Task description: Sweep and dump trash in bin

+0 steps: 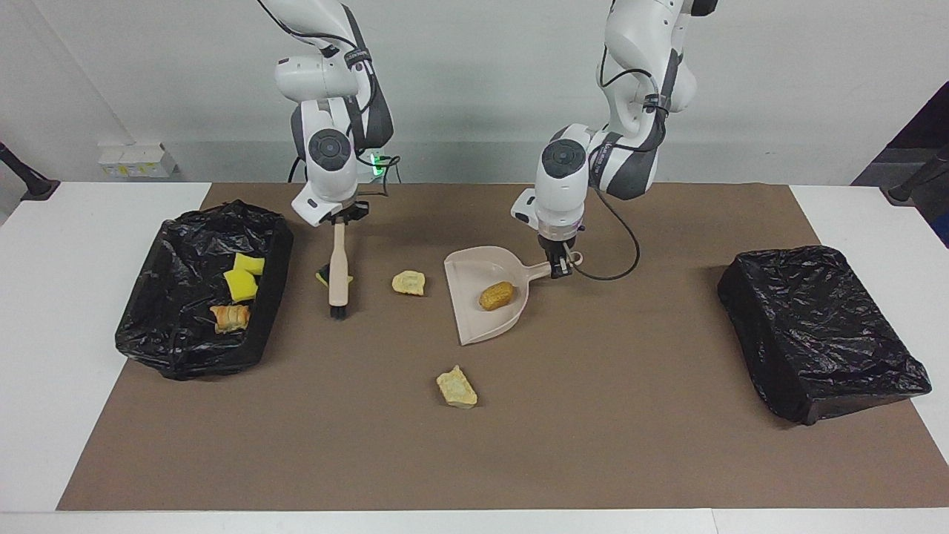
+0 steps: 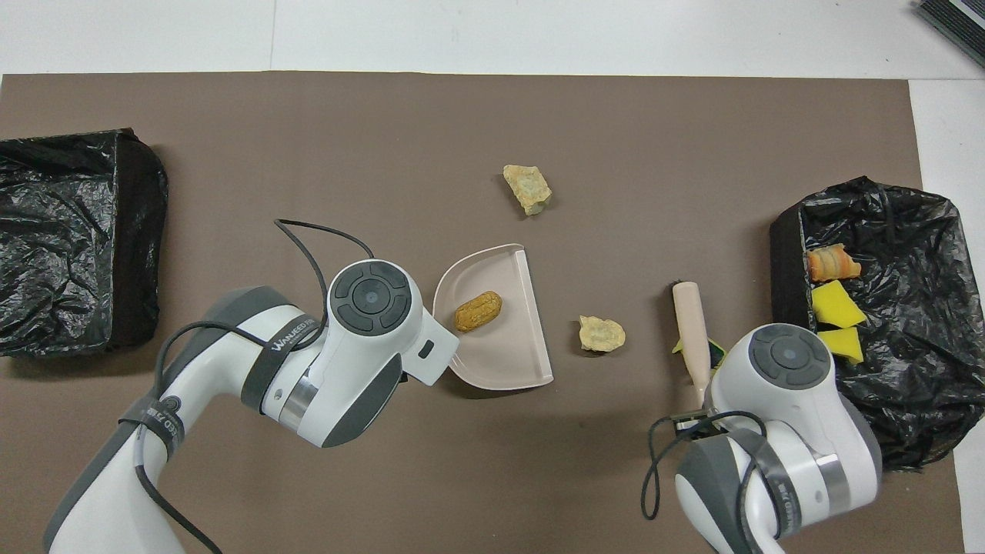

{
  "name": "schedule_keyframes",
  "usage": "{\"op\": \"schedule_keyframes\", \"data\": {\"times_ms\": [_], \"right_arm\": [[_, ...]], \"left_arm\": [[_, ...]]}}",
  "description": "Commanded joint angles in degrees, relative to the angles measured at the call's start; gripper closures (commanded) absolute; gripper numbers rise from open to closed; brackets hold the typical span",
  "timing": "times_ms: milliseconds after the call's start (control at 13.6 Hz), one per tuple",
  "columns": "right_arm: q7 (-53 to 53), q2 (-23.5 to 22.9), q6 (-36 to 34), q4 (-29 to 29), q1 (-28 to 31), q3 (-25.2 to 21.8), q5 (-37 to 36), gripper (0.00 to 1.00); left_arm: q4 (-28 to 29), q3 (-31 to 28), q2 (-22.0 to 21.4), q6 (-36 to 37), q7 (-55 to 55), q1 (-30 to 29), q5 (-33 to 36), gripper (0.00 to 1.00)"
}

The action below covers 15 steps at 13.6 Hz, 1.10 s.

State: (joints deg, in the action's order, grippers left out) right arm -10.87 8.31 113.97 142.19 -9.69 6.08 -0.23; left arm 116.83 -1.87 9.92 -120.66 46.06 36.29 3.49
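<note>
We see the left tool (image 1: 560,265) clamped on the dustpan (image 1: 474,311) handle, a bread chunk (image 1: 497,295) lying in the pan. The right tool (image 1: 339,218) grips the brush (image 1: 338,276), bristles down over the green-and-yellow sponge (image 1: 323,278). In the facing view, one pastry bit (image 1: 408,282) lies at the pan's nine o'clock, another (image 1: 457,388) at six. Three pieces (image 1: 239,291) sit in the bin (image 1: 185,337) on the bench (image 1: 44,297).

White table (image 1: 44,311), brown mat (image 1: 593,445), plain pale wall (image 1: 474,89)
</note>
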Motion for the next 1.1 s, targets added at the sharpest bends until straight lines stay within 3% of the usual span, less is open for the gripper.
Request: {"op": "schedule_keyframes", "data": {"times_ms": [0,293,660,879,1026], "right_arm": [[-1.0,-6.5,3.8,-4.2,-5.8,0.3,8.2,1.00],[-1.8,-9.2,5.7,-9.7,-11.8,0.3,21.6,1.00],[-2.5,-12.0,5.7,-17.5,-15.2,0.4,27.3,1.00],[-2.0,-6.7,-2.4,-19.6,-14.0,-0.5,25.9,1.00],[0.0,-5.4,-4.5,-19.7,-10.4,-0.5,18.7,1.00]], "left_arm": [[2.9,-0.5,-1.7,-0.2,-1.1,1.0,1.3,1.00],[4.2,-0.5,-2.2,-1.0,-1.1,0.9,1.3,1.00],[7.4,-0.5,-3.0,-6.3,-0.1,0.5,1.3,1.00],[7.4,-0.5,-3.0,-7.0,-0.1,0.4,1.3,1.00],[7.4,-0.5,-3.0,-6.8,0.0,0.3,1.3,1.00]]}}
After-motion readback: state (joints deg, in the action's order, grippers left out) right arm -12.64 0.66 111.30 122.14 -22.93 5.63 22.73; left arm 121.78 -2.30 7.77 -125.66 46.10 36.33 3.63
